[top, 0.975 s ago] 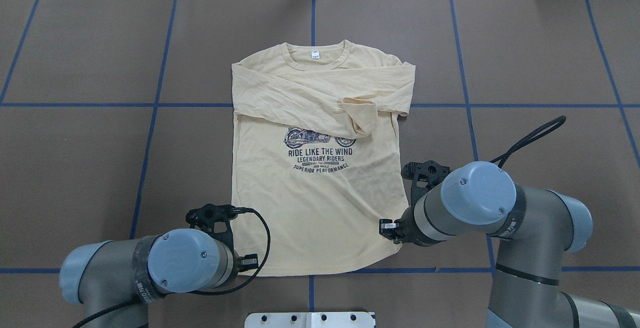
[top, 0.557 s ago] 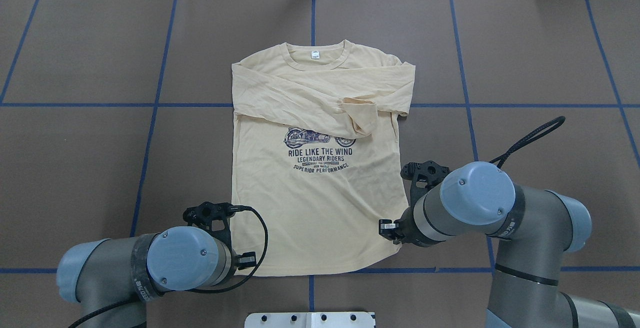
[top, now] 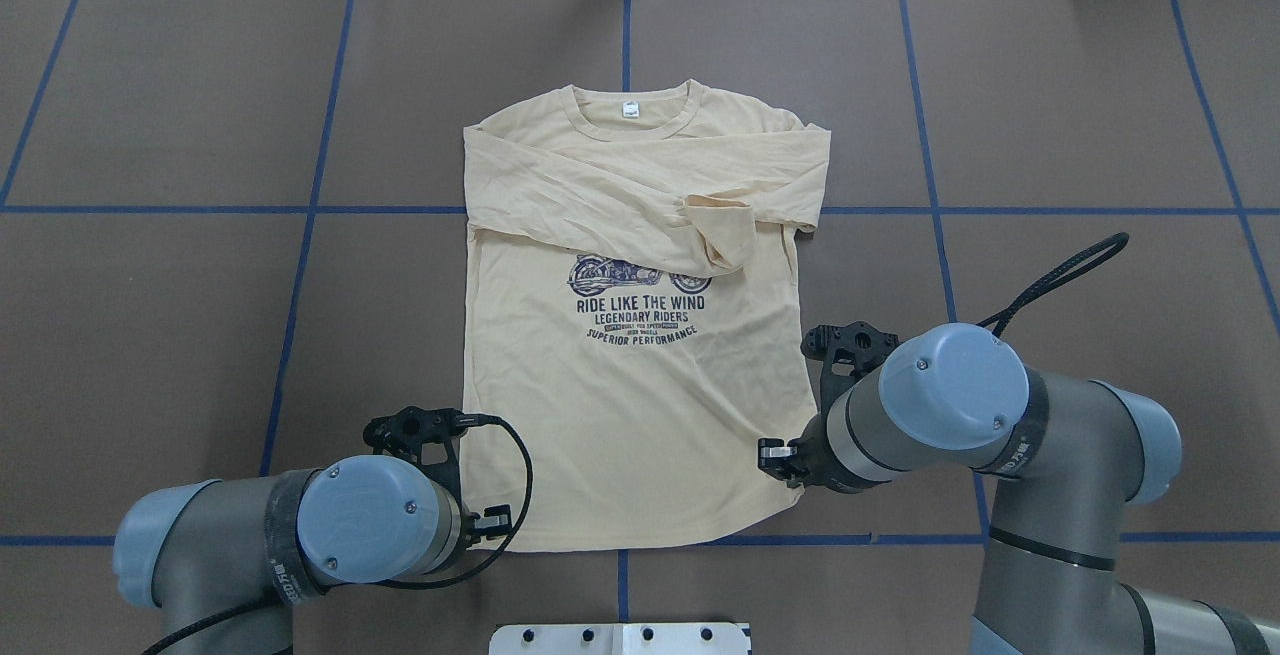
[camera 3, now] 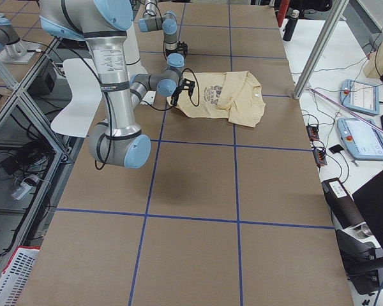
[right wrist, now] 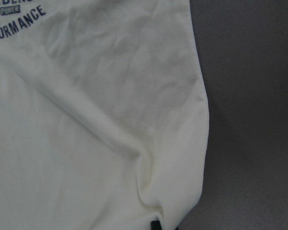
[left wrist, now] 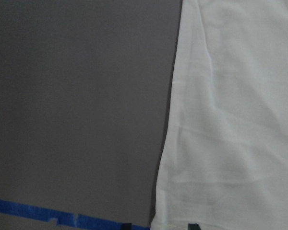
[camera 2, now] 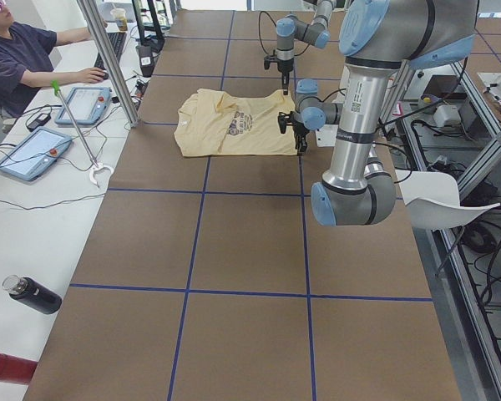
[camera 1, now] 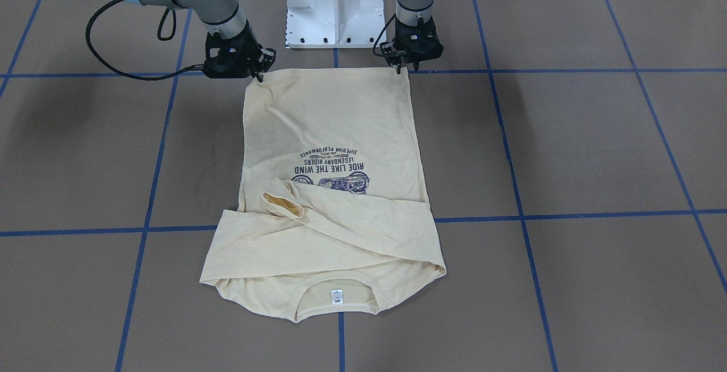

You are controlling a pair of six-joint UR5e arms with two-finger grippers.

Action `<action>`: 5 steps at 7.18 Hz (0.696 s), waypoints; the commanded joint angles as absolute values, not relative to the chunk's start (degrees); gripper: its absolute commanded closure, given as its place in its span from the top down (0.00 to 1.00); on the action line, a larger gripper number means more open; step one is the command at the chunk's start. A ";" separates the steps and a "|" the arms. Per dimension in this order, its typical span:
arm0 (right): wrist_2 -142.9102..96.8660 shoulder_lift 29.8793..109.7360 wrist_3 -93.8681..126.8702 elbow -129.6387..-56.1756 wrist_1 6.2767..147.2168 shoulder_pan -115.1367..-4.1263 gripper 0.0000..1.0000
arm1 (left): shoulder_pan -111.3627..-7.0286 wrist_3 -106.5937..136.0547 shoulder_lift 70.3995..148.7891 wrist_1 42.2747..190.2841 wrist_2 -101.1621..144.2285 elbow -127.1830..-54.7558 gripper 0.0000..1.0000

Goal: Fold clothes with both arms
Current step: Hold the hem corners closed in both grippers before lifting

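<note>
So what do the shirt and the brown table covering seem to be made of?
T-shirt: probably a soft cotton-type knit with a matte finish; it creases and drapes softly.
Table covering: likely brown paper or thin card, flat and glare-free; I can't be sure.

T-shirt (top: 640,415) flat on bench (top: 200,335) middle, neck end farthest from robot, sleeves (top: 620,205) crossed on top; left hand (camera 1: 408,67) at near-left hem corner, right hand (camera 1: 257,72) at near-right.

One T-shirt (top: 630,415) is counted on the tabletop (top: 200,85). Two arms are seen: the left arm (top: 230,545) and the right arm (top: 1080,425). One white pedestal base (camera 1: 335,8) is shown, and one person (camera 2: 21,58).
</note>
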State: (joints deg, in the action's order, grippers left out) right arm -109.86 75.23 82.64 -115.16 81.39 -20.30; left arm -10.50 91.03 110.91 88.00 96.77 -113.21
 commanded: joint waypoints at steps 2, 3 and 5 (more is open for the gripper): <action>-109.86 75.23 82.62 -115.22 81.39 -20.30 0.00 | -10.20 90.97 111.09 87.98 96.77 -112.68 0.50; -109.86 75.23 82.62 -115.14 81.39 -20.30 0.00 | -10.20 90.97 111.09 87.98 96.77 -112.68 0.49; -109.86 75.23 82.62 -115.14 81.39 -20.39 0.00 | -10.20 90.88 111.09 88.07 96.77 -112.50 0.41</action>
